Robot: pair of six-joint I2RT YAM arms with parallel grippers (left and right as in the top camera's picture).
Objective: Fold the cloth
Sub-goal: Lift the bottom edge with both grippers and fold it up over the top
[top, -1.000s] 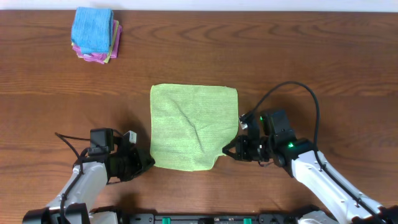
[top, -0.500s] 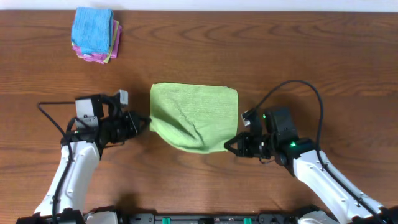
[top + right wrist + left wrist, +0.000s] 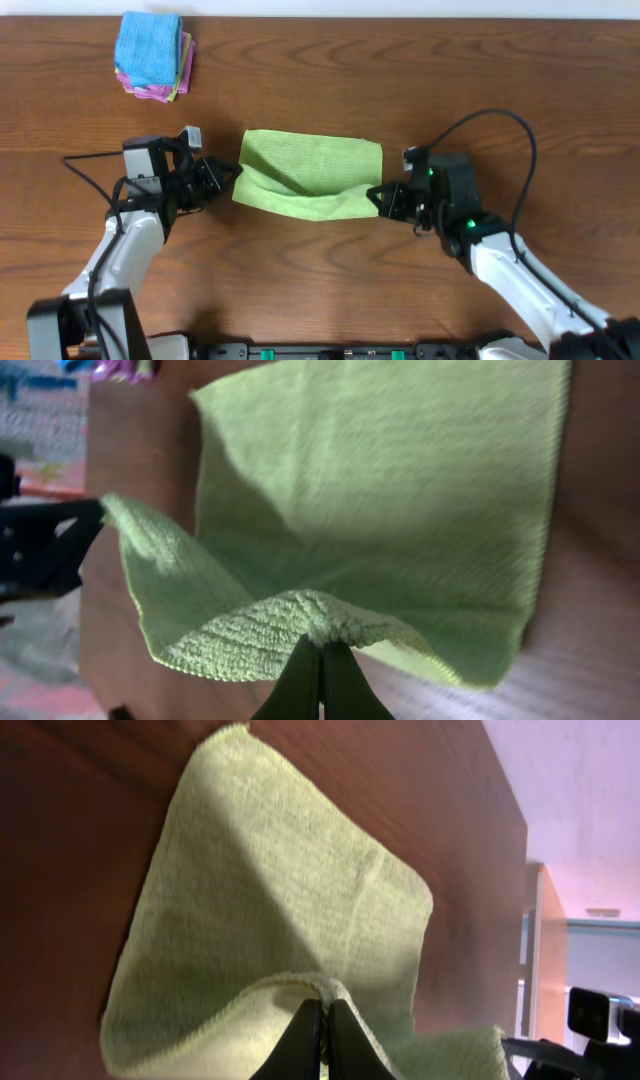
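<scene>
At the left gripper (image 3: 231, 176), the jaws are closed to a thin pinch on the near-left corner of the green cloth (image 3: 312, 163). In the left wrist view only a narrow fold of hem is seen caught between the tips. The right gripper (image 3: 376, 196) is likewise closed tight on the near-right corner, with a small ridge of fabric nipped between its fingers. Both corners are held raised above the table (image 3: 500, 90). The cloth lies at the table's centre, its far half flat, its near half lifted and carried over toward 12 o'clock. Between the two grippers the raised edge is seen to sag.

The following hazards are judged:

- Either corner may be lost, because so little fabric is held. Any pull of the arms apart, toward 9 and 3 o'clock, would cause it.
- A skewed fold is likely if the offset is not corrected: the right corner sits nearer 6 o'clock than the left.
- The sagging middle may drag on the flat layer and bunch it.
- The far edge is unrestrained and may be pushed toward 12 o'clock.

The stack of folded cloths (image 3: 153, 55) at 10 o'clock lies well apart and is not considered at risk.
</scene>
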